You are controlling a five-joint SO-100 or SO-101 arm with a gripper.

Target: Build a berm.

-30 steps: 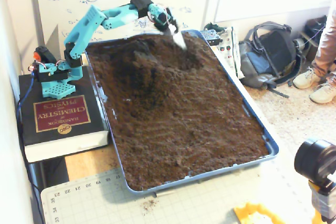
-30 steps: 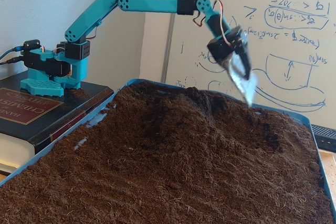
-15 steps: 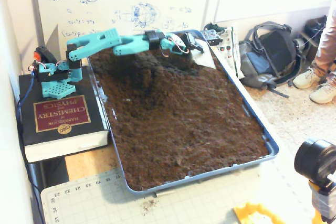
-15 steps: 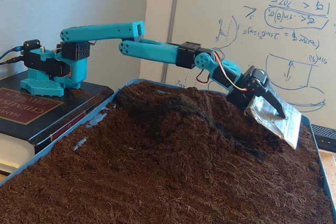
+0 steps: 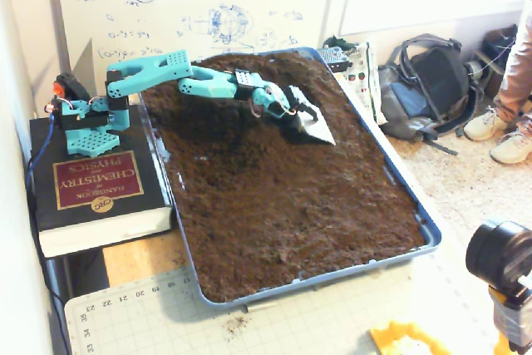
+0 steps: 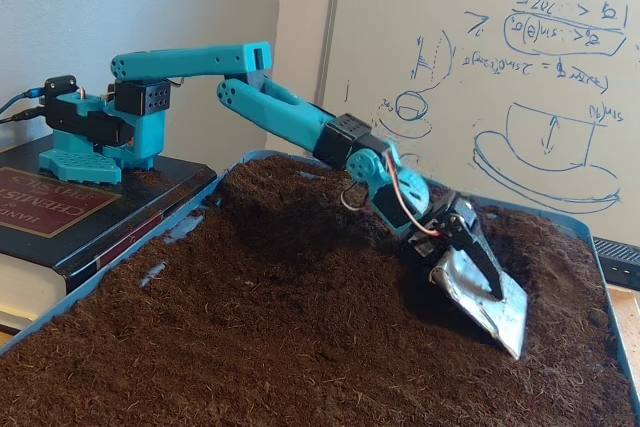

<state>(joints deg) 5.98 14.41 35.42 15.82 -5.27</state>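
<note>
The berm (image 5: 220, 93) is a raised mound of dark, crumbly soil at the far left of the blue tray (image 5: 416, 205) as we see it from the high fixed view, next to the arm's base; in the low fixed view we find it again (image 6: 300, 207) as a hump rising behind the arm's forearm, its sides sloping down into the flatter soil (image 5: 291, 205) that fills the rest of the tray. We see the teal arm (image 5: 179, 72) reaching out from its base over the mound and bending down to its right. The end effector (image 5: 309, 118) carries a silvery, flat, shovel-like blade (image 6: 480, 287), and in the low view a black finger (image 6: 478, 252) lies along the blade's upper face; we cannot tell how wide the jaws stand, only that the blade is fixed or clamped there. The blade is tilted, its lower edge touching the soil just right of the berm's foot. The arm's base (image 5: 83, 118) stands on a thick black book (image 5: 96, 189), a Handbook of Chemistry and Physics, which lies on the bench just left of the tray. A whiteboard (image 6: 480, 77) with blue sketches stands behind the tray, and a dark backpack (image 5: 428, 81) lies on the floor to the right in the high view.
</note>
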